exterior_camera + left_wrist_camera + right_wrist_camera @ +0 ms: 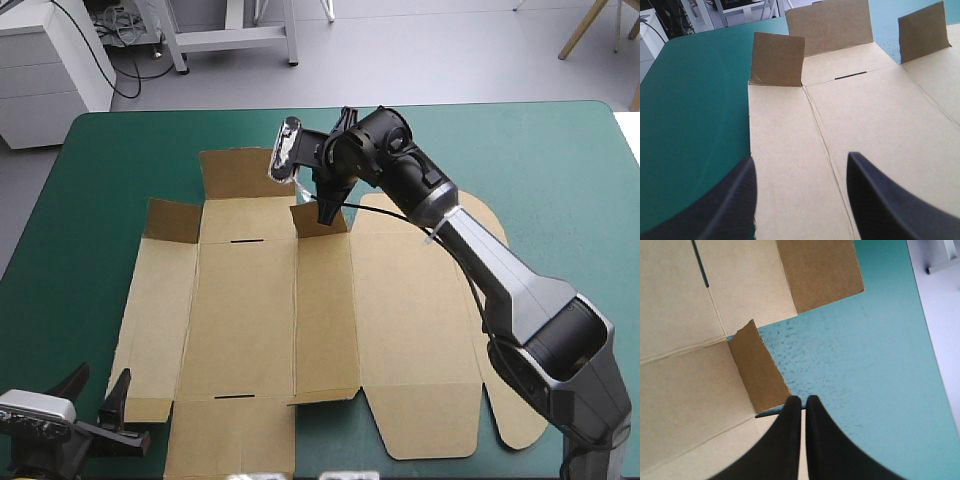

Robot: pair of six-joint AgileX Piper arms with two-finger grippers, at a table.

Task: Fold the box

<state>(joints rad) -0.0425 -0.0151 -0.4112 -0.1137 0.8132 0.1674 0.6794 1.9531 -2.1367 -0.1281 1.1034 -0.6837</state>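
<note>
The brown box (pixel 400 320) lies as a flat cut sheet across the middle of the table. Three flaps along its far edge stand raised: a corner flap (pixel 172 220), a wide far flap (pixel 238 172) and a small flap (pixel 312 222). My right gripper (pixel 326 214) points down at that small flap (pixel 757 370). Its fingers are all but shut well above the flap. My left gripper (pixel 98 385) stands open low by the table's near left corner. It faces along the sheet's left panels (pixel 880 125), its fingers (pixel 735 200) apart with nothing between them.
Teal-green cover (pixel 80 250) shows in a broad strip left of the sheet and another beyond its far edge (pixel 520 150). The rounded lid tabs (pixel 500 400) reach toward the right arm's base. The table's near edge runs just behind the left gripper.
</note>
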